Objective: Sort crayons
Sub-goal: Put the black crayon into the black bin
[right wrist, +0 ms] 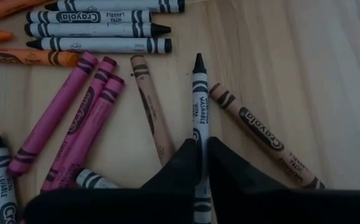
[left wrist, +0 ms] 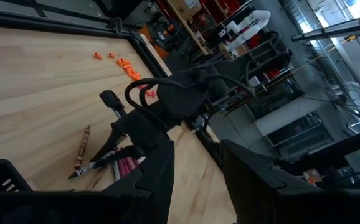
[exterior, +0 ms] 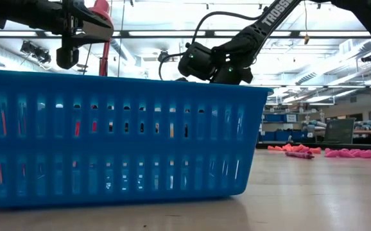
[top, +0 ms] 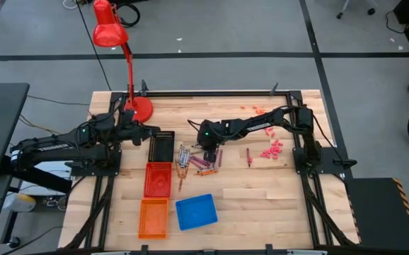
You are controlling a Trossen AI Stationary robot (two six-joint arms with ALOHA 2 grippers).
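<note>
Wood table [top: 261, 198] in a big workshop w/ grey floor; red lamp [top: 112, 32] at the back.
Right gripper [right wrist: 202, 144] is down at the crayons [top: 194, 161] mid-table, fingers pinched on a grey crayon [right wrist: 198, 99] w/ black tip. Left gripper [top: 150, 133] hangs over the black tray [top: 161, 146]; its fingers are partly apart. Pink ones lie just beside.

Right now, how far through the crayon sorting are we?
Early on. Most crayons lie loose on the table. In hand: the right gripper has its fingers on a grey crayon. The left gripper waits by the black tray. The blue tray looks empty.
</note>
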